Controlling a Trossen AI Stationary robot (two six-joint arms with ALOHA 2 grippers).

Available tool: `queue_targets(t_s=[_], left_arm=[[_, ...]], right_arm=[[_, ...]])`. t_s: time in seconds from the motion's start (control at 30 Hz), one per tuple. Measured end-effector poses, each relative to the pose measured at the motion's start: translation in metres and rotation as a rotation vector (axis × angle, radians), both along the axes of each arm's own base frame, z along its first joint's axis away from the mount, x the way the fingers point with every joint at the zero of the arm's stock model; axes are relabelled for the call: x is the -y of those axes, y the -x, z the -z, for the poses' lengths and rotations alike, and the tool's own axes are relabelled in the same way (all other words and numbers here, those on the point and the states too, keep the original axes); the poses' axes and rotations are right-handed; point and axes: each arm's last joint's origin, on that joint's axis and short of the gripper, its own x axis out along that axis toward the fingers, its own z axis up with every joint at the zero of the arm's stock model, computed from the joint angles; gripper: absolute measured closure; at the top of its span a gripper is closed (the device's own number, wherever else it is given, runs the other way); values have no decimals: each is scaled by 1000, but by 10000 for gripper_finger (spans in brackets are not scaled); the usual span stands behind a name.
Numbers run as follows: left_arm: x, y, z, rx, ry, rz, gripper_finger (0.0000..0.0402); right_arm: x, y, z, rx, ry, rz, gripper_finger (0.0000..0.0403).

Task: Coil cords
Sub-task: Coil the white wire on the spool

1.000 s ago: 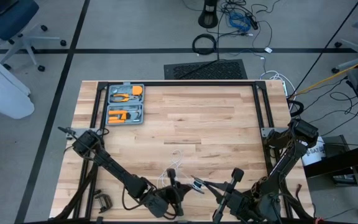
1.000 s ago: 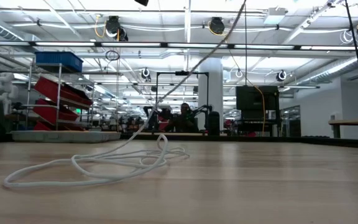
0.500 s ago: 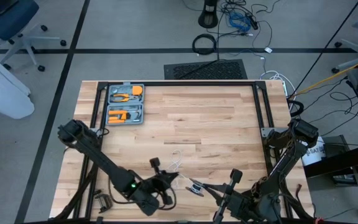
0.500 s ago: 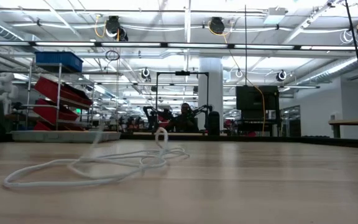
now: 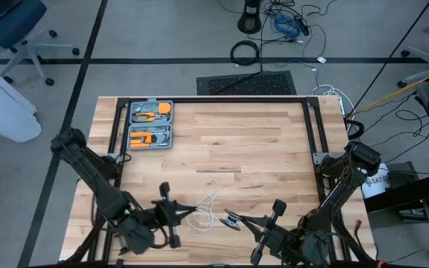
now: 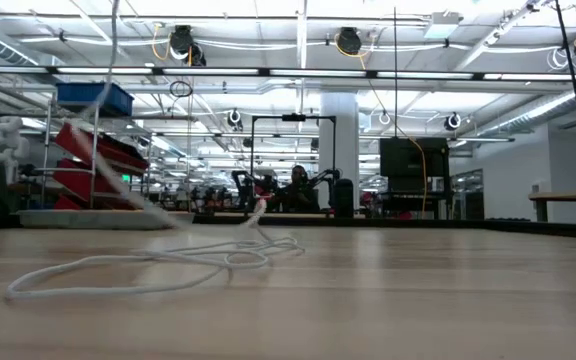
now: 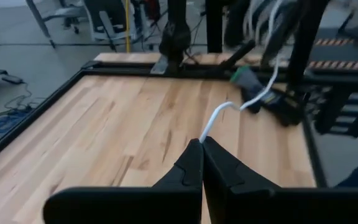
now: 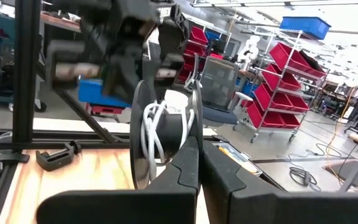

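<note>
A thin white cord lies in loose loops on the wooden table near its front edge. One strand rises from the loops, blurred, toward the upper left of the low view. The small black-and-silver reel, with some cord wound on it, hangs above the table in my right gripper, which is shut on it. My left gripper hovers a little to the reel's left, shut on the cord. In the left wrist view the cord runs from my left gripper across to the reel. My left gripper pinches a single strand of the white cord between its two fingertips. The fingers point nearly level toward the table's right. The strand leaves the tips and runs on through the air toward the reel. My right gripper clamps the reel by the lower edge of its rim between its two fingers, pointing level toward the table's left. The reel stands on edge, clear of the table, with white cord wound round its hub.
A grey tool case with orange tools lies open at the table's far left. A black frame runs along the table's far and side edges. A clamp sits at the near left. Bare wood fills the table's middle and far right.
My left gripper, shut on the cord, has risen and drawn away from the reel toward the table's left edge, rolling its wrist. The strand that rose toward the right in the low view now rises toward the left. The loops on the table have shifted a little.
</note>
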Motion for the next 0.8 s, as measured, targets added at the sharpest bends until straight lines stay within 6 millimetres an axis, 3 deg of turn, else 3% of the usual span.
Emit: queue_targets(t_s=[0.17, 0.8], left_arm=[[-9, 10, -18, 38, 43, 1, 400], [-3, 23, -11, 7, -10, -19, 400]], right_arm=[[0, -1, 0, -1, 2, 1, 403], [-1, -1, 1, 8, -7, -53, 403]])
